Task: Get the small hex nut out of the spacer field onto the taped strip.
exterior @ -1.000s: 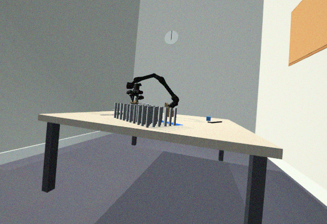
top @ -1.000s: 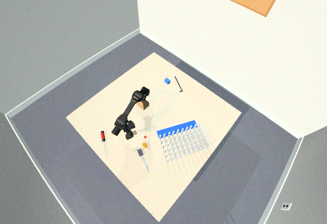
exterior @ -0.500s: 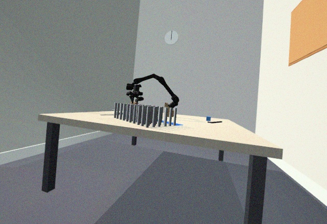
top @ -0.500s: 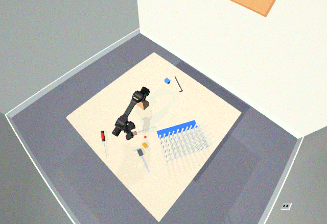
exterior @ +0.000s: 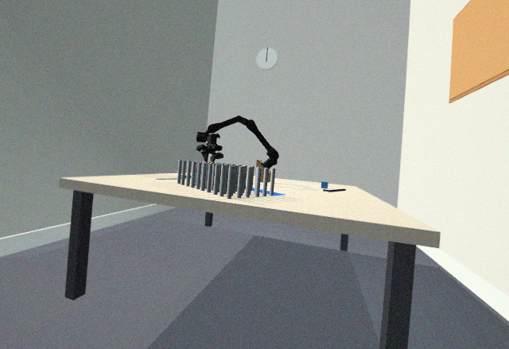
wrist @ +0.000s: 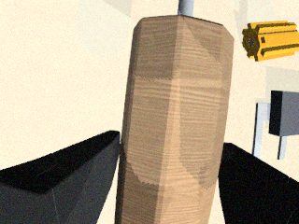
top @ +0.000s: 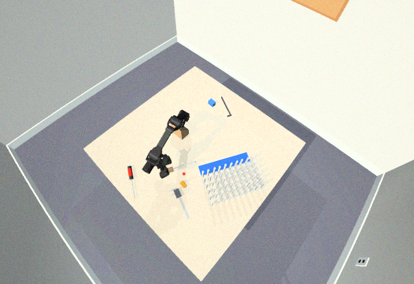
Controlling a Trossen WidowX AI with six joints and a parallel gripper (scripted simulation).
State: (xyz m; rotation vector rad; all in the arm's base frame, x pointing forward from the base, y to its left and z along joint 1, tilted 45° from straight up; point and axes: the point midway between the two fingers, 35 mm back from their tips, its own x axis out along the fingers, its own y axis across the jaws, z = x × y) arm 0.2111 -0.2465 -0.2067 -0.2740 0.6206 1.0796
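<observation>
My gripper is shut on the wooden handle of a tool with a thin metal shaft. In the top view the shaft points right, toward the taped strip, and its end stops short of the strip. The tool is held above the table, left of the spacers. The blue taped strip lies along the front of the spacer field. The metal spacers stand upright in rows. The hex nut cannot be made out in any view.
A small red object, a yellow-handled tool and a caliper lie beside the gripper. A red-and-black screwdriver lies left. A blue cube and black hex key lie farther back.
</observation>
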